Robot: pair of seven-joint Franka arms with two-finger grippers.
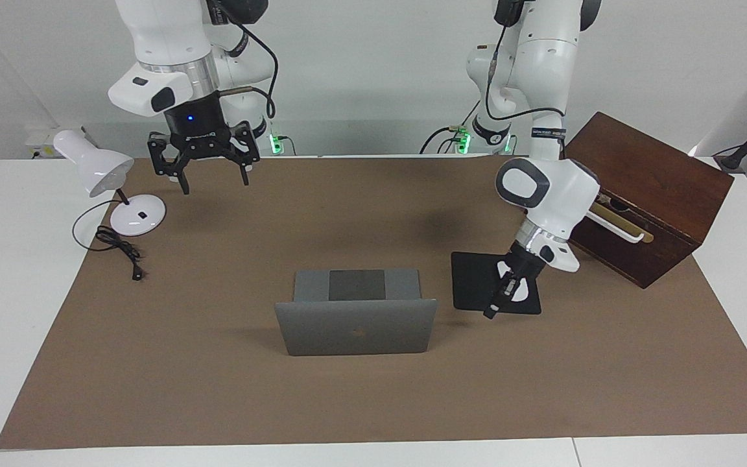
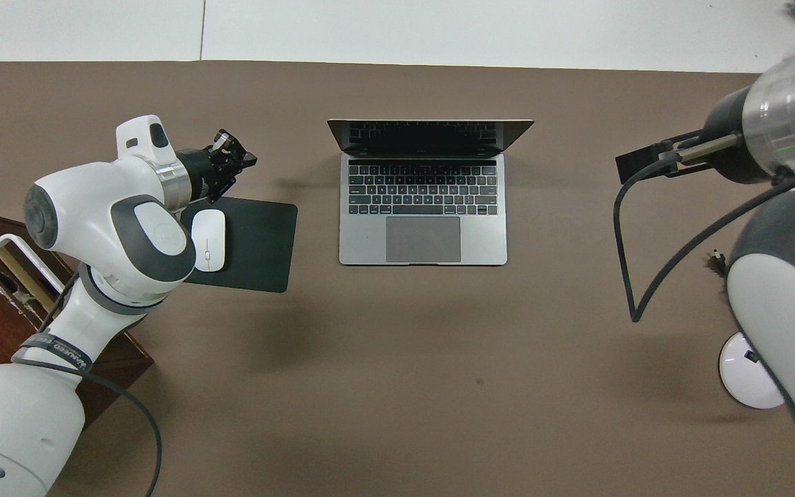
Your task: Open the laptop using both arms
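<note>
Laptop [image 1: 355,318] open at mat centre, lid upright; bare mat all round it. Mouse pad [image 1: 477,285] with white mouse [image 2: 208,239] lies beside laptop toward left arm's end, narrow gap between. Left gripper [image 1: 498,300] hangs low just past pad's far edge. Wooden box [image 1: 633,194] blocks that end. Lamp [image 1: 104,178] and its cord [image 1: 117,246] crowd right arm's end; right gripper [image 1: 203,170] raised near lamp, fingers spread.

plain white wall [image 1: 380,71], white table [image 1: 10,292]

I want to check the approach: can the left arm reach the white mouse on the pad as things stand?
Probably yes. The left gripper hangs just past the mouse pad's far edge, the mouse lies just under the arm's wrist, and nothing stands between them.
</note>
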